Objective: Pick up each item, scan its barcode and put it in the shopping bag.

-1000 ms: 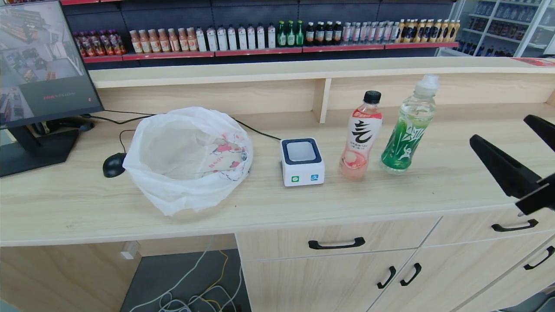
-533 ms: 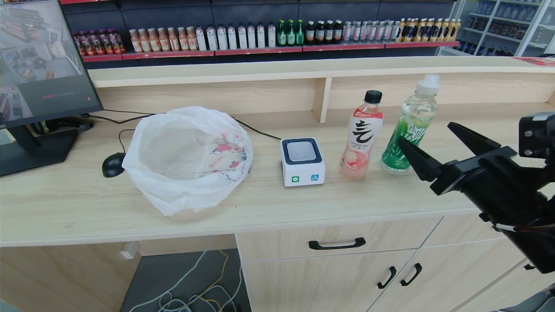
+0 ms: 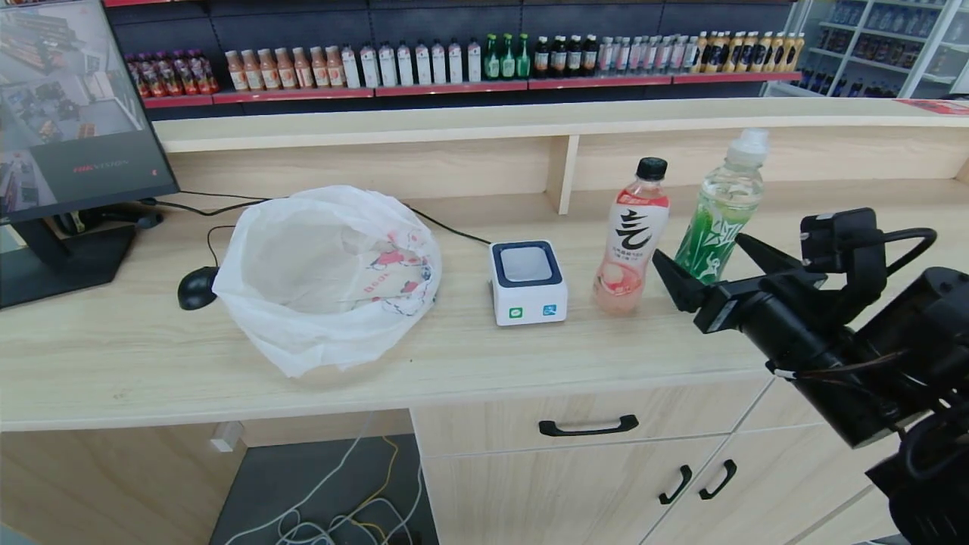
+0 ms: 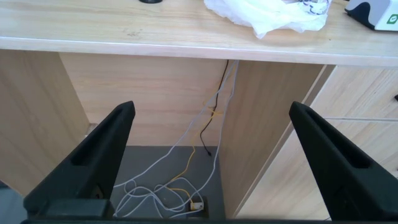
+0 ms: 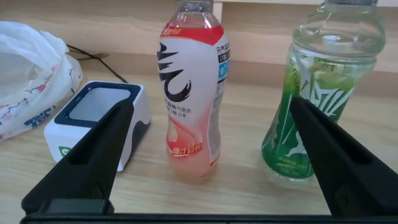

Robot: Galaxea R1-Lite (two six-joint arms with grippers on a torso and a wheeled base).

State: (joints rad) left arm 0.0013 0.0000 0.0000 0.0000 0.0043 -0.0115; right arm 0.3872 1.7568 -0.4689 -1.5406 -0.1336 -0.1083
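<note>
Two bottles stand on the wooden counter (image 3: 454, 356): a pink one with a black cap (image 3: 630, 238) and, to its right, a green one with a white cap (image 3: 715, 219). Left of them sits the white barcode scanner (image 3: 528, 281), and further left the open white shopping bag (image 3: 325, 272). My right gripper (image 3: 702, 253) is open, held close in front of the bottles. The right wrist view has the pink bottle (image 5: 193, 93) between the spread fingers (image 5: 93, 162) and the green bottle (image 5: 317, 81) at one finger. My left gripper (image 4: 211, 109) is open, in front of the counter edge.
A monitor (image 3: 68, 113) and a black mouse (image 3: 198, 288) occupy the counter's left end. A raised shelf (image 3: 530, 121) runs behind the bottles. Drawers with black handles (image 3: 588, 426) sit below. Loose cables (image 4: 186, 186) lie on the floor under the counter.
My right arm has swung in from the right edge, leftward, until its open gripper stands just in front of the two bottles. Bottles, scanner and bag have not moved.
</note>
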